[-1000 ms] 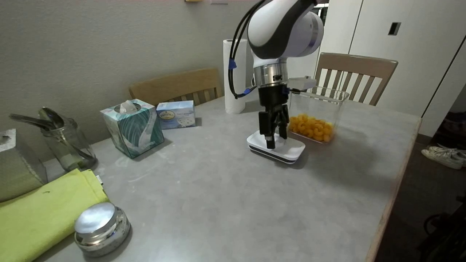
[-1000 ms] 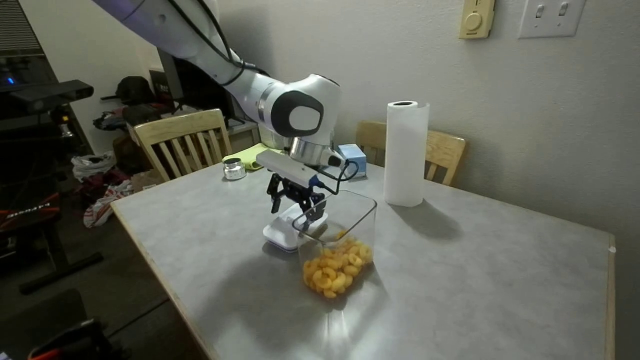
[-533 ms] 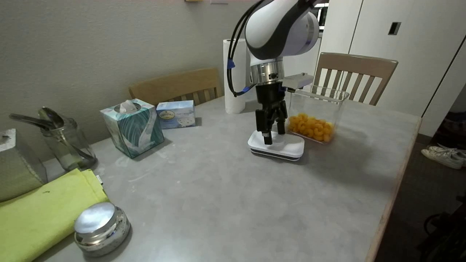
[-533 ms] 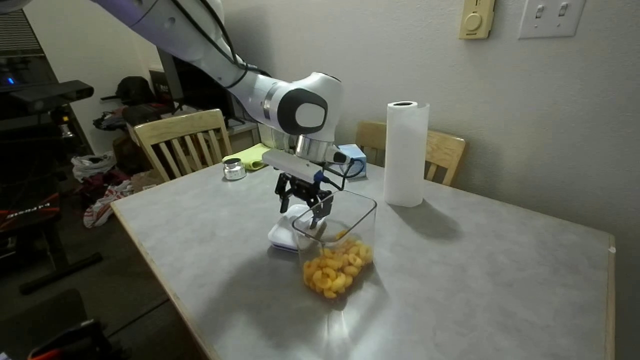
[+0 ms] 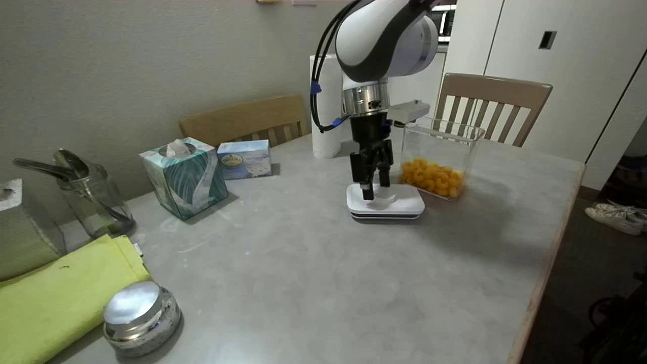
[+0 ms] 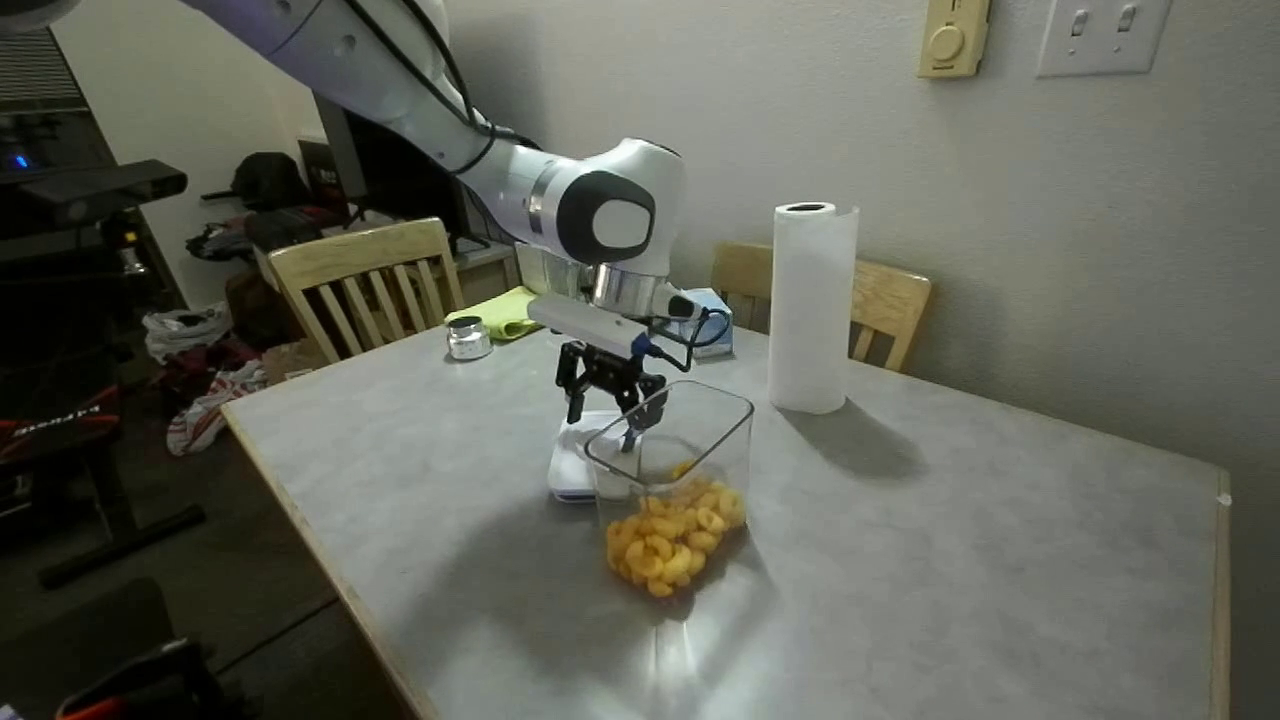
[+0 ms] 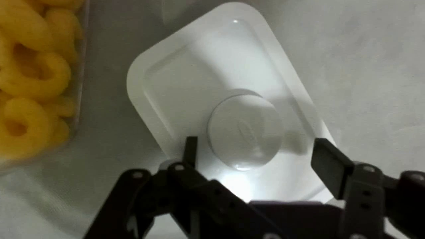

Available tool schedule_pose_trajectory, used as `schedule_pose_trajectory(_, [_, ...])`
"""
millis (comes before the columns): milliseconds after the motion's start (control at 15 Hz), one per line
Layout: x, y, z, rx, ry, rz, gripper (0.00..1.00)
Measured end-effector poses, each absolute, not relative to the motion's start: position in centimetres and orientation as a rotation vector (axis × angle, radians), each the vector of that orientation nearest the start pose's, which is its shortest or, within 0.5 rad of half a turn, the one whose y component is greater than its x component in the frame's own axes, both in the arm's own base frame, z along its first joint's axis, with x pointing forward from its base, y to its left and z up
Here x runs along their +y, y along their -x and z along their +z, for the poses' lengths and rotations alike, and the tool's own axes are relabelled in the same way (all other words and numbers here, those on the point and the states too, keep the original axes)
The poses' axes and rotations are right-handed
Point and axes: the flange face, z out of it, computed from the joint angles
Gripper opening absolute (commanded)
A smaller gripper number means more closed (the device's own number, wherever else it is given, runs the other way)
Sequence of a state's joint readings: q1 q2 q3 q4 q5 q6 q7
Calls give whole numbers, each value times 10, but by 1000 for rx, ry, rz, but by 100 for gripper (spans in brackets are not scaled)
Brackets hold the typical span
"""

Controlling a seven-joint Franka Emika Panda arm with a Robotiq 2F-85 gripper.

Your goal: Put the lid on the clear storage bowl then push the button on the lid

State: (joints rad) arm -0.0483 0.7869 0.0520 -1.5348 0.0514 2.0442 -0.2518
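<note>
The white rounded-rectangle lid (image 5: 404, 202) lies on the table in both exterior views (image 6: 570, 470). It fills the middle of the wrist view (image 7: 186, 76). Its greyish round button (image 7: 244, 131) is at its centre. The clear storage bowl (image 5: 440, 144) stands upright and open beside the lid, with yellow-orange pieces in it. It partly covers the lid in an exterior view (image 6: 700, 440); its wall shows at the wrist view's left edge (image 7: 83, 49). My gripper (image 5: 376, 191) is open low over the lid. Its fingertips (image 7: 254, 142) stand on either side of the button, with gaps.
A paper towel roll (image 5: 326, 111) stands behind the arm. A teal tissue box (image 5: 187, 177) and a blue tea box (image 5: 246, 159) stand near the wall. A glass jar with utensils (image 5: 96, 197), a yellow-green cloth (image 5: 65, 298) and a shiny metal jar (image 5: 141, 318) are farther off.
The lid has turned on the table, its long edge now running nearly straight across in an exterior view. My gripper has shifted a little with it, at the same height, and stays open.
</note>
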Motion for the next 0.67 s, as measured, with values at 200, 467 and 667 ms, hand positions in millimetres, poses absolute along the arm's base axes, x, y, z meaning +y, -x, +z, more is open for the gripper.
schedule_pose_trajectory(200, [6, -676, 166, -356, 2987, 406, 87])
schedule_pose_trajectory(467, [11, -676, 166, -506, 2988, 408, 89])
schedule_pose_trajectory(667, [12, -677, 166, -558, 2984, 396, 61])
